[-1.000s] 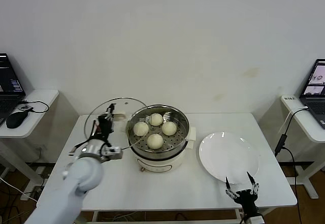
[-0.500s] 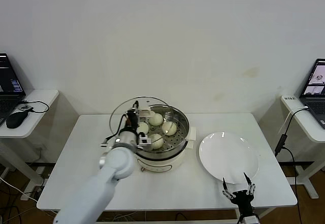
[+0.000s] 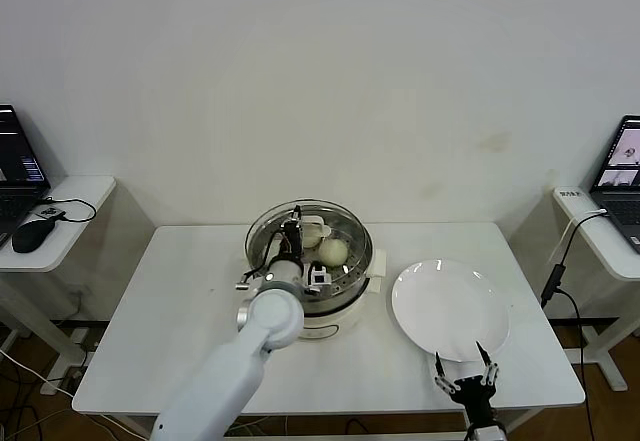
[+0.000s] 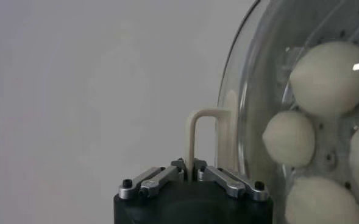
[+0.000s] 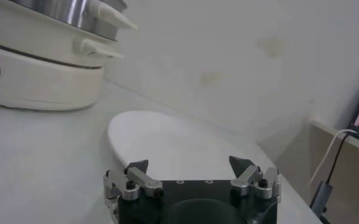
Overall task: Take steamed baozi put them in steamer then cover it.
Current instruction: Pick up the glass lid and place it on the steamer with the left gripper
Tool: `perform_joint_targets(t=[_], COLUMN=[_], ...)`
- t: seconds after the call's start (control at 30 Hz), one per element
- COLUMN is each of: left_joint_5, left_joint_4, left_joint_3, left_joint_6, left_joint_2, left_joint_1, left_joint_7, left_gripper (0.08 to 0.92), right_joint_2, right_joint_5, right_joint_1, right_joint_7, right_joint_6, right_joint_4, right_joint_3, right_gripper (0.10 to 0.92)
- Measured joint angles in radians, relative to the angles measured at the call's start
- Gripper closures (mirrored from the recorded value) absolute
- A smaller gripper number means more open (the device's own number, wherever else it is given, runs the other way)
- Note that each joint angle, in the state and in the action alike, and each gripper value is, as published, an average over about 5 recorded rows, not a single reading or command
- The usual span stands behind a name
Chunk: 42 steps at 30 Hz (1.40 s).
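The left gripper [image 3: 297,223], clamped on the cover [image 3: 308,223] by its handle, has carried it from beside the steamer [image 3: 345,286] to over the steamed baozi [image 3: 333,251]; only lowering remains, while the right gripper [image 3: 462,375] waits, jaws apart

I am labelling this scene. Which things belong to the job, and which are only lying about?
Job: steamed baozi, steamer, cover held by the shut left gripper.
Lying about: white plate, mouse, laptops; open right gripper idle by the plate.

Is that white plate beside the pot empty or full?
Empty: the white plate shows only bare surface, and buns sit inside the steamer.
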Motion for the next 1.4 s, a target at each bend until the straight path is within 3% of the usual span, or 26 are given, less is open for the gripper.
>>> perform_joint_targets(t=[1.4], left_joint_5=[0.059], left_joint_4=[0.016], left_joint_3=[-0.035], left_joint_6=[-0.037], left_joint_2=[-0.064], left_joint_1=[0.061], left_joint_7=[-0.024], left_gripper=[0.855], right_joint_2=[0.000], right_joint_5=[-0.022], right_joint_1=[-0.001], right_joint_7=[0.001], right_joint_6=[0.003], right_joint_4=[-0.008], right_joint_3=[-0.024], right_gripper=[0.202])
